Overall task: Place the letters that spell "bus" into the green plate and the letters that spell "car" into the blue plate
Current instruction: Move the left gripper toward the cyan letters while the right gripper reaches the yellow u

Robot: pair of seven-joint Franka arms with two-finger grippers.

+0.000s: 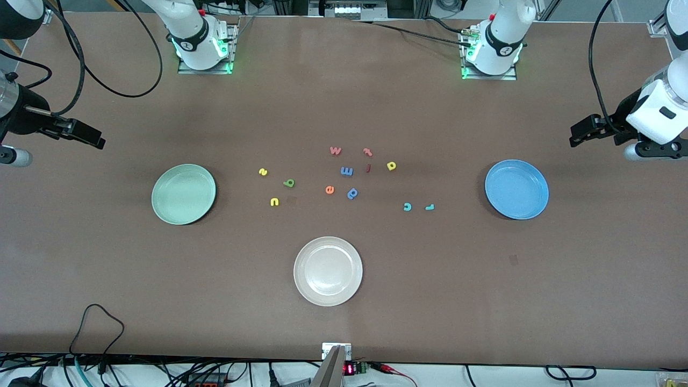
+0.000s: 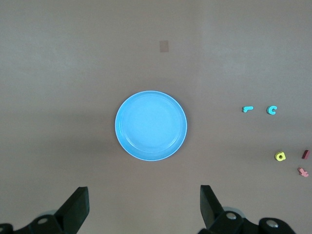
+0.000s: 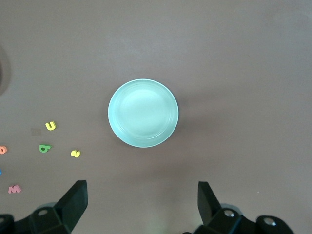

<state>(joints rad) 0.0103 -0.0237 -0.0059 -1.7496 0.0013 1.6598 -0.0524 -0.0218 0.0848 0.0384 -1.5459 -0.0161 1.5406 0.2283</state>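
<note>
None of our letters is placed yet: the green plate point(image 1: 184, 194) and blue plate point(image 1: 516, 188) sit empty. Our left gripper point(image 2: 144, 207) and right gripper point(image 3: 141, 204) wait high above them, fingers apart, holding nothing.

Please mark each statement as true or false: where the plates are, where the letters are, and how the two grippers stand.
1. The green plate holds no letters. True.
2. The teal "c" lies in the blue plate. False: it lies on the table beside the teal "r".
3. The left gripper is open. True.
4. The right gripper holds the yellow "u". False: it is open and holds nothing.
5. The cream-white plate is nearer to the front camera than the other plates. True.
</note>
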